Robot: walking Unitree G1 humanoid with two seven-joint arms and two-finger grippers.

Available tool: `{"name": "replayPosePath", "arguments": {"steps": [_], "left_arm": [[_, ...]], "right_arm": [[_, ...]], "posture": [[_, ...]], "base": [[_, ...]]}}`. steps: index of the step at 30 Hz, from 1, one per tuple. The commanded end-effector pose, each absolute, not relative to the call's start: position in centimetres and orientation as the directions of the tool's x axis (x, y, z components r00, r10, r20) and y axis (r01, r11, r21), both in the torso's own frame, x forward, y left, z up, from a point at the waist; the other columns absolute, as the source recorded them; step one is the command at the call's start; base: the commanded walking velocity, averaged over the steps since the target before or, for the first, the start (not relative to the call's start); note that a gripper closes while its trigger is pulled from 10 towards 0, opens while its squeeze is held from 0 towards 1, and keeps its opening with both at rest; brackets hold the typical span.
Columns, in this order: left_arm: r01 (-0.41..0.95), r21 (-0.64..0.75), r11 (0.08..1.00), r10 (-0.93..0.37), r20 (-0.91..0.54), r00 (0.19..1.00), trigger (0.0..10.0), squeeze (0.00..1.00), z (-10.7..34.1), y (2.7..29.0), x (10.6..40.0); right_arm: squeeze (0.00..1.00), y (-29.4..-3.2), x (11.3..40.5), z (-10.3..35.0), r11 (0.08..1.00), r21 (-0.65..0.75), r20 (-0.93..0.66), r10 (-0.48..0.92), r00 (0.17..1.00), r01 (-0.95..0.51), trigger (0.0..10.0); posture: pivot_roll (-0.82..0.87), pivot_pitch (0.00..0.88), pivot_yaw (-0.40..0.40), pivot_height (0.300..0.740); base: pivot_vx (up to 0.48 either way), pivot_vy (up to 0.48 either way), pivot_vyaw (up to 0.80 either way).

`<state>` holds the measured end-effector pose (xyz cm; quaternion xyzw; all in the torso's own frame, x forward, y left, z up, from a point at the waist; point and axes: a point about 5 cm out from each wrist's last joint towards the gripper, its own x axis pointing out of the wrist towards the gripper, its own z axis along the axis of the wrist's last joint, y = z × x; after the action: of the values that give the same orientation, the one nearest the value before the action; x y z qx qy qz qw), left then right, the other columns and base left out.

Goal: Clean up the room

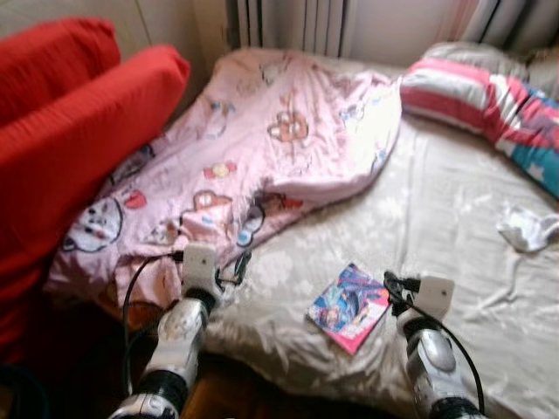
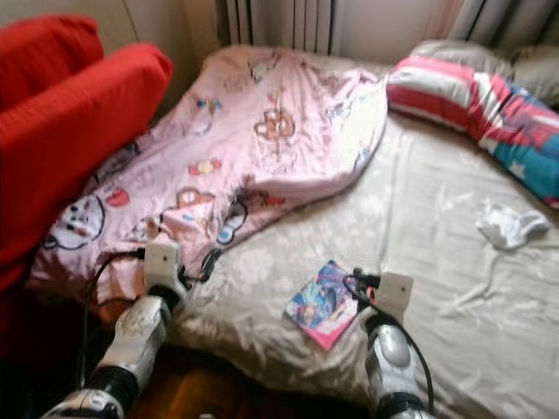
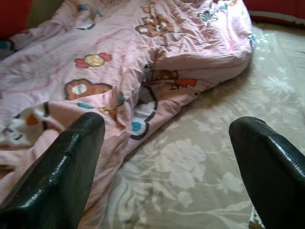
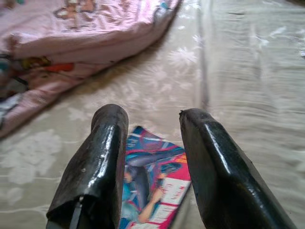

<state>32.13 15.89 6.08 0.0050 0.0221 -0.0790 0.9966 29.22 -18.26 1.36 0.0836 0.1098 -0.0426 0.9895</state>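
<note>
A colourful magazine [image 1: 349, 307] is seen lying flat on the beige flowered bed sheet [image 1: 437, 227], near the front edge of the bed and apart from everything else on it. The right gripper [image 4: 150, 167] is held well above and beside it, with its two black fingers parted by a narrow gap and nothing between them; in the right wrist view the magazine's cover is framed under that gap. The picking up of the magazine is therefore judged to be the step in hand, with the grasp not yet made.

For the next move, the right gripper would have to be lowered onto the magazine's near edge, and one finger would have to be slid under the thin cover against the soft sheet, which may prove awkward.

Further out, a pink cartoon-printed quilt [image 1: 262, 148] is spread crumpled over the left half of the bed. The left gripper [image 3: 167, 157] is held at its lower hem with its fingers wide apart and empty. A striped pillow [image 1: 489, 100] is seen at the head of the bed, a small white cloth [image 1: 527, 229] on the sheet well to the right, and red cushions [image 1: 79, 113] against the left side. These are judged to be left for later tidying.
</note>
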Motion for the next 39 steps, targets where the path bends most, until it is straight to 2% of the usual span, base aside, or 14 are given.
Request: {"name": "replayPosePath", "arguments": {"steps": [1, 6, 11, 30, 39], "left_arm": [[0.153, 0.004, 0.988, -0.152, -0.053, 0.987, 10.0, 0.00, 5.77, 16.10, 31.86], [0.156, 0.002, 0.988, -0.156, -0.057, 0.986, 10.0, 0.00, 5.69, 16.09, 31.80], [0.157, -0.001, 0.988, -0.157, -0.056, 0.986, 10.0, 0.00, 5.63, 16.12, 31.73], [0.176, -0.006, 0.984, -0.176, -0.047, 0.983, 10.0, 0.00, 5.83, 15.70, 31.90], [0.173, -0.012, 0.985, -0.173, -0.042, 0.984, 10.0, 0.00, 5.89, 15.61, 31.94]], "right_arm": [[0.00, -18.18, 28.90, 1.05, 0.984, 0.152, -0.233, -0.060, 0.971, 0.098, 10.0], [0.00, -17.96, 28.89, 1.02, 0.988, 0.135, -0.235, -0.047, 0.971, 0.081, 10.0], [0.00, -17.78, 28.89, 1.08, 0.989, 0.130, -0.227, -0.034, 0.973, 0.065, 10.0], [0.00, -17.89, 28.96, 1.19, 0.988, 0.140, -0.221, -0.036, 0.975, 0.069, 10.0], [0.00, -18.21, 28.91, 1.21, 0.987, 0.140, -0.218, -0.046, 0.975, 0.078, 10.0]], "posture": [[0.12, 0.128, 0.013, 0.740], [0.11, 0.122, 0.013, 0.740], [0.11, 0.117, 0.015, 0.740], [0.11, 0.114, 0.014, 0.740], [0.11, 0.122, 0.009, 0.740]], "base": [[0.000, 0.000, 0.00], [0.000, 0.000, 0.00], [0.000, 0.000, 0.63], [0.000, 0.000, 0.00], [0.241, 0.000, 0.00]]}}
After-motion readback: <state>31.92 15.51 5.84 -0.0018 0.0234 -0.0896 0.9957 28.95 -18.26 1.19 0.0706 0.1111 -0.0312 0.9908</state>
